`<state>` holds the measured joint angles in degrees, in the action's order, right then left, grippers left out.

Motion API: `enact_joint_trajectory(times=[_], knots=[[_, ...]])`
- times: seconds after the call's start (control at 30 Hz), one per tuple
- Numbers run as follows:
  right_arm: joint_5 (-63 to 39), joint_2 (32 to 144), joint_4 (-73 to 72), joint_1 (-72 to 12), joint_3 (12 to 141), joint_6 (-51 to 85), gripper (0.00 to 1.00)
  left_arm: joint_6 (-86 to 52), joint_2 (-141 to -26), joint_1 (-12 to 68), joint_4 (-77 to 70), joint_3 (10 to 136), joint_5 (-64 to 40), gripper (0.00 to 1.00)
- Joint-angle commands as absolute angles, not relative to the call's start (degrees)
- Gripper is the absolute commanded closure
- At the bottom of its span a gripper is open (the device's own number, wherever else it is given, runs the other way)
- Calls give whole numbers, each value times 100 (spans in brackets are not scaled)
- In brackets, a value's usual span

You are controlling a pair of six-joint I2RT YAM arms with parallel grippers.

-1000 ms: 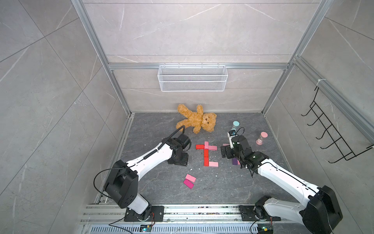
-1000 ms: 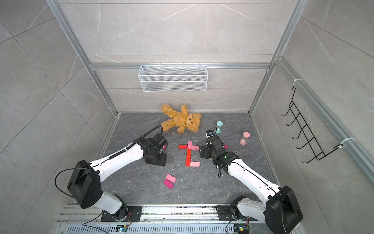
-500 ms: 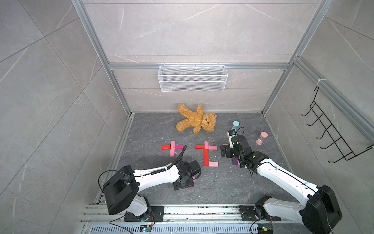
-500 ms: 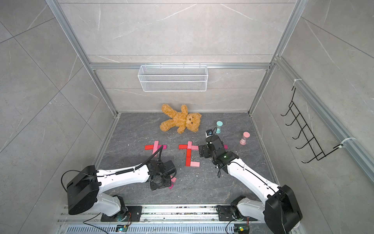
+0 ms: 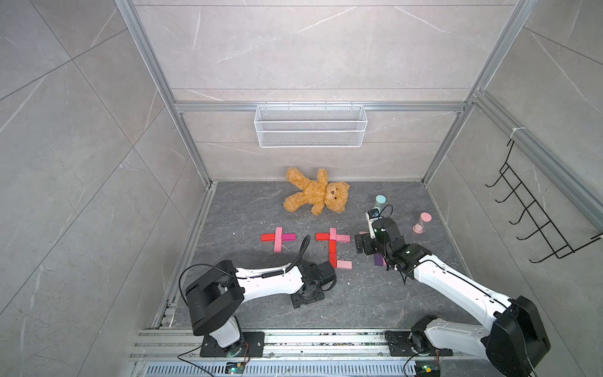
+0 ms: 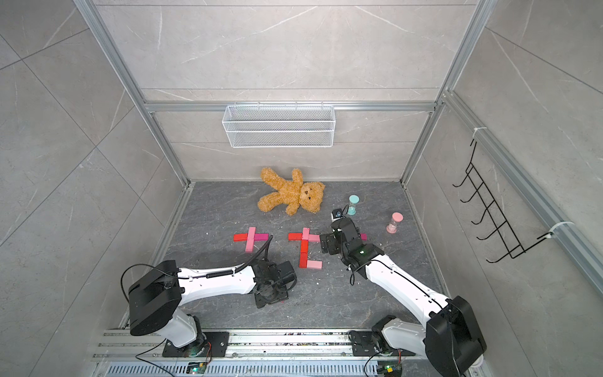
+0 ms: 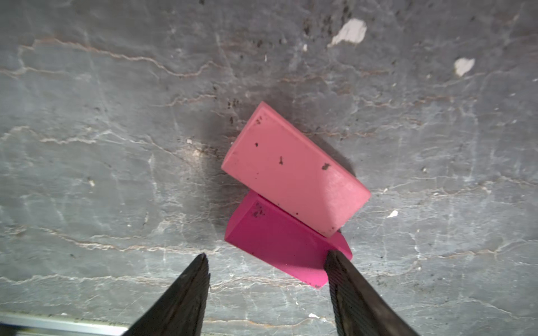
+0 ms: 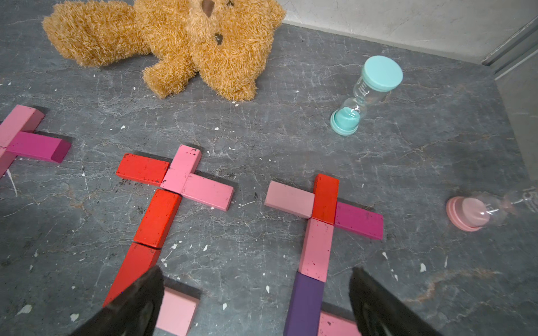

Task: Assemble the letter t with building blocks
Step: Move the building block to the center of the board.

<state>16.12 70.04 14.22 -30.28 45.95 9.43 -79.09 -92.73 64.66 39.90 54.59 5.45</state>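
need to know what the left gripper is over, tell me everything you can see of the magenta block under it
The magenta block is a flat rectangular slab, evenly coloured and matte, like painted wood, with dark specks near one corner. It lies flat on the grey stone-look floor. A light pink block lies along one long side, touching or slightly overlapping it. The left gripper hangs open above one end, one fingertip over a corner; it is not gripped.

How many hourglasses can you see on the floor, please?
2. The teal hourglass stands near the teddy bear; the pink hourglass stands farther to the right. Part of the floor is covered, so another could be hidden.
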Motion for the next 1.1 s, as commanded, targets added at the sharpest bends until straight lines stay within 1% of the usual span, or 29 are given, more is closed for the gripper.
enact_joint_trajectory(times=[0.0, 0.23, 0.4, 0.7, 0.93, 1.07], knots=[[1622, 7081, 1345, -3010, 4548, 960, 0, -7892, -9167, 6499, 3752, 5464, 526, 33], [1592, 7035, 1371, -3015, 4538, 958, 0, -7958, -9419, 6518, 3514, 5581, 484, 31], [1512, 7035, 1354, -3014, 4529, 958, 0, -8098, -9430, 6554, 3451, 5637, 656, 30], [1444, 6981, 1319, -3015, 4500, 958, 0, -8289, -9751, 6530, 3868, 5848, 667, 29], [1441, 6932, 1310, -3012, 4491, 958, 0, -7915, -10027, 6495, 4240, 6222, 518, 31], [1437, 6899, 1310, -3014, 4474, 966, 0, -7716, -9990, 6495, 4512, 6187, 344, 32]])
